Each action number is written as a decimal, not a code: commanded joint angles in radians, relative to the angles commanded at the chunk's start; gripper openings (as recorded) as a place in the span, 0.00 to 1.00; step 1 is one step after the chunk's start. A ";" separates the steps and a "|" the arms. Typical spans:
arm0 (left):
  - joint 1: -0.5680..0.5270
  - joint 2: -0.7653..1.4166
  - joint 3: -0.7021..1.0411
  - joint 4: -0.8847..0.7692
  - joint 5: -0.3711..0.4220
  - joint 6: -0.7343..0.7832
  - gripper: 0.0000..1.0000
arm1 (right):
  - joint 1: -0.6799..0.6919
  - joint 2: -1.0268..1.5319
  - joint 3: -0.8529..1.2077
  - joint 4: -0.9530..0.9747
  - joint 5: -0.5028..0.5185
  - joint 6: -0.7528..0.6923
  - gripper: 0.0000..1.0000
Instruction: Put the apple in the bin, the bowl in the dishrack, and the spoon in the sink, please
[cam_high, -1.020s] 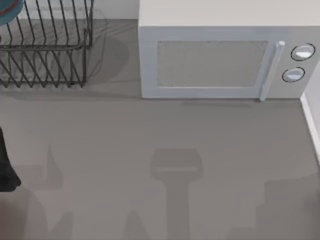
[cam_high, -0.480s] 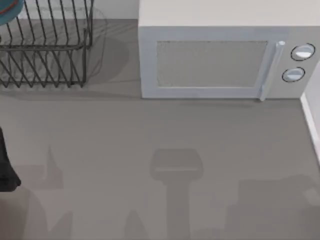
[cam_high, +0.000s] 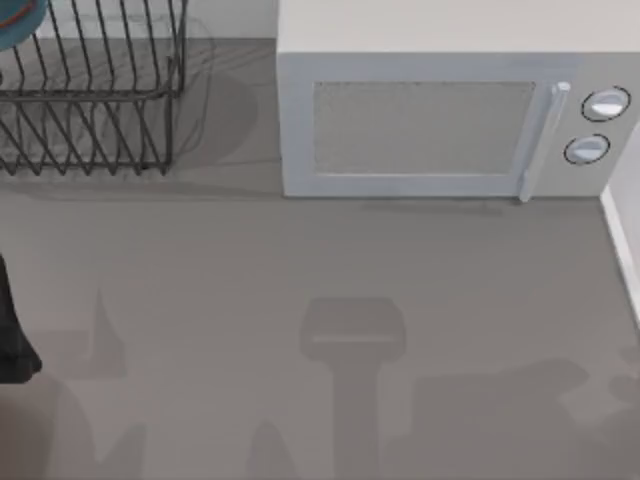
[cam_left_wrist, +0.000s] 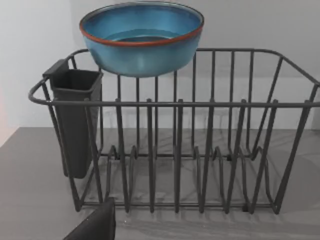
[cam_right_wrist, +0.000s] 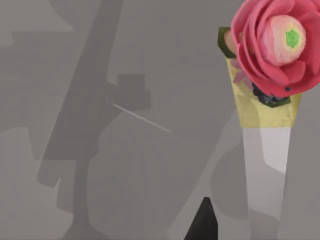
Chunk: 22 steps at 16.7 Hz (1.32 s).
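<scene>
The blue-teal bowl (cam_left_wrist: 142, 37) with its reddish-brown rim sits upright on top of the dark wire dishrack (cam_left_wrist: 175, 150), at the rack's far side. In the top view the dishrack (cam_high: 95, 90) stands at the back left, with an edge of the bowl (cam_high: 15, 18) in the corner. A dark part of my left gripper (cam_left_wrist: 95, 225) hangs just in front of the rack, apart from it. My left arm (cam_high: 10, 335) is at the table's left edge. A dark tip of my right gripper (cam_right_wrist: 202, 222) hovers over bare counter. The apple, the spoon, the bin and the sink are out of view.
A white microwave (cam_high: 440, 110) stands at the back, right of the rack. A dark utensil holder (cam_left_wrist: 75, 120) hangs on one end of the rack. A pink flower (cam_right_wrist: 275, 45) in a tall vase (cam_right_wrist: 265, 150) stands close to my right gripper. A thin pale line (cam_right_wrist: 141, 118) lies on the counter.
The arm shadow at the lower right of the top view has spread leftward. The rack, the bowl and my left arm have not moved.
</scene>
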<state>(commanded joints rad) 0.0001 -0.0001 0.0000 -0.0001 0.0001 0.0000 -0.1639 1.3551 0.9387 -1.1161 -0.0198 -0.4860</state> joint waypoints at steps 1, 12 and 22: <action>0.000 0.000 0.000 0.000 0.000 0.000 1.00 | 0.001 0.004 -0.003 0.002 0.000 0.002 0.00; 0.000 0.000 0.000 0.000 0.000 0.000 1.00 | -0.015 0.392 0.461 -0.057 -0.042 -0.011 0.00; 0.000 0.000 0.000 0.000 0.000 0.000 1.00 | -0.032 0.922 1.123 -0.098 -0.103 -0.009 0.00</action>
<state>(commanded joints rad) 0.0001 -0.0001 0.0000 -0.0001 0.0001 0.0000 -0.1958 2.2770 2.0620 -1.2138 -0.1228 -0.4952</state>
